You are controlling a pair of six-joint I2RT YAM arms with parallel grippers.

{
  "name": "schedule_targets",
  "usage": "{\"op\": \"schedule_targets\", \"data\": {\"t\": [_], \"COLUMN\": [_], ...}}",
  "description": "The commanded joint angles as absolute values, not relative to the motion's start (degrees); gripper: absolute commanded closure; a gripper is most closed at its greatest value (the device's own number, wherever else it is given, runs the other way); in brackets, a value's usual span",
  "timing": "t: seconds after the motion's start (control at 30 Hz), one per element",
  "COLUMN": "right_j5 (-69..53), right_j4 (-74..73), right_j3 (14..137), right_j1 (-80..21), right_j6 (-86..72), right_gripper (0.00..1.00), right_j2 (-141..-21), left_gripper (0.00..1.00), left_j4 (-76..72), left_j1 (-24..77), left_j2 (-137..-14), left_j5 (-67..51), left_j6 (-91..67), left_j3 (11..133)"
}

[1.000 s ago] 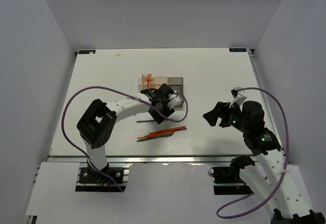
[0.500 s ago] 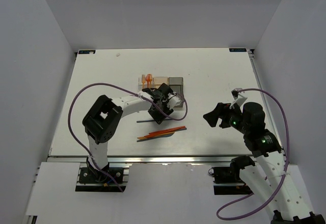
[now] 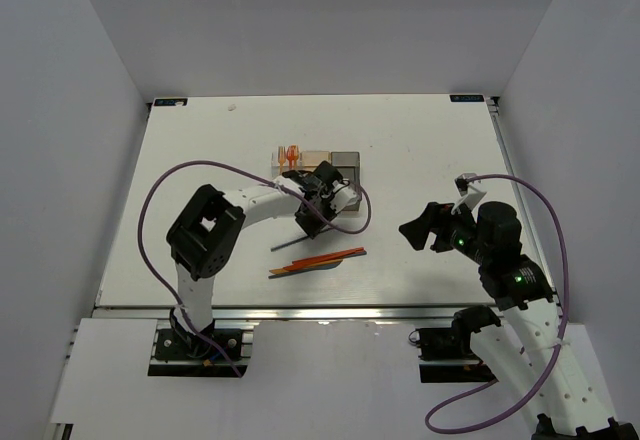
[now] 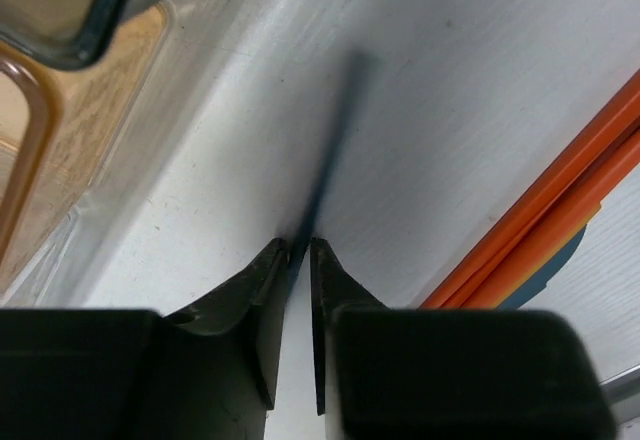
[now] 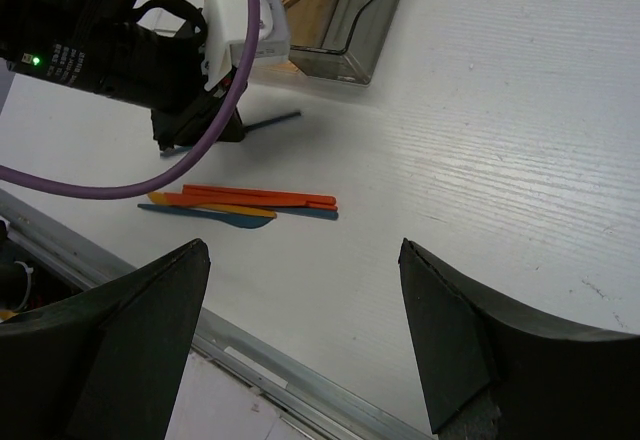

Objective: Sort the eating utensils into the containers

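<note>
Left arm's elbow has drawn in toward the bins since a second ago. The left fingers [image 3: 308, 226] have narrowed from well apart to almost together. The dark utensil [image 3: 288, 245] has turned from lying level to a slant on the counter [image 3: 200, 160].

Left fingers: closed to a thin slit, with the middle of the dark utensil's stem between the tips. In the wrist view the stem [image 4: 330, 150] runs straight ahead from the tips, lying on the counter.

Right fingers [image 3: 420, 226]: spread wide, nothing between them, hanging above the counter well apart from the left fingers.

Loose pile: orange utensils [image 3: 320, 258] with a grey-blue one among them, just to the near side of the left fingers. From the right fingers the pile lies ahead and to the left.

Bins: in a row just beyond the left fingers, clear bin [image 3: 285, 163], tan bin [image 3: 314, 158], dark grey bin [image 3: 346, 163]. A few orange pieces [image 3: 290, 152] stand upright in the clear bin. Contents of the tan and dark grey bins are too small to tell.
</note>
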State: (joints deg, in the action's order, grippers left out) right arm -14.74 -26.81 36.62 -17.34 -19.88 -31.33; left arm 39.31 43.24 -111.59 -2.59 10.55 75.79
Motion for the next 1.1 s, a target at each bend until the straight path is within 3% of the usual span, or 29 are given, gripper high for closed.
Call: {"op": "schedule_targets", "data": {"t": [0.0,0.23,0.27,0.3,0.67,1.07], "right_j5": [-14.77,-14.59,-14.59,-14.5,-14.5,-14.15], "right_j4": [-25.05,-25.05,-25.05,-25.05,-25.05,-25.14], "right_j3": [36.47,36.47,36.47,36.47,36.39,36.74], "right_j1": [-17.49,-17.58,-17.58,-17.49,-17.58,-17.67], "right_j6": [-18.98,-18.98,-18.9,-18.98,-18.98,-18.98], "right_gripper": [0.18,0.19,0.18,0.19,0.19,0.19], "right_j2": [-30.76,-30.67,-30.67,-30.67,-30.76,-30.94], "left_gripper": [0.76,0.84,0.96,1.0,1.0,1.0], "left_j4": [40.25,40.43,40.43,40.43,42.62,46.14], "left_j1": [43.24,43.86,44.03,44.03,46.05,46.93], "left_j2": [-114.26,-115.49,-115.31,-115.31,-113.38,-110.66], "left_j5": [-2.55,-1.14,-0.97,-0.79,1.76,-5.88], "left_j6": [10.72,10.55,10.46,10.37,11.25,12.57], "left_j3": [76.9,77.78,77.87,77.96,81.38,85.51]}}
